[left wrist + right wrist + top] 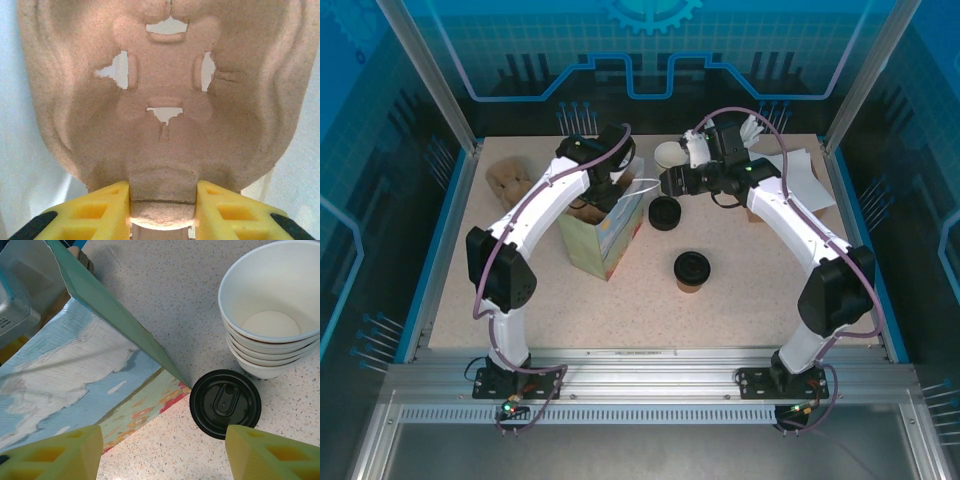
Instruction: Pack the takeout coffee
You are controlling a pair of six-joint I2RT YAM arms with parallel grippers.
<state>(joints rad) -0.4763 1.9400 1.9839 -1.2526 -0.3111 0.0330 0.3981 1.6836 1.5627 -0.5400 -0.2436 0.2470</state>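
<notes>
The takeout coffee (691, 270), a small brownish cup under a round black lid, stands on the table in front of the right arm, free of both grippers. My left gripper (162, 200) is shut on the middle tab of a brown pulp cup carrier (165, 100). It holds the carrier down in the mouth of the paper bag (605, 240), whose pale walls show around it. My right gripper (165, 455) is open and holds nothing. It hovers over the bag's corner (75, 365) and a black lid (225, 403). In the top view it (672, 182) is behind the coffee.
A stack of lidless white cups (272, 325) stands just beyond the black lid (664, 212). A second pulp carrier (508, 180) lies at the back left. White paper sheets (800, 175) lie at the back right. Blue walls ring the table (570, 310).
</notes>
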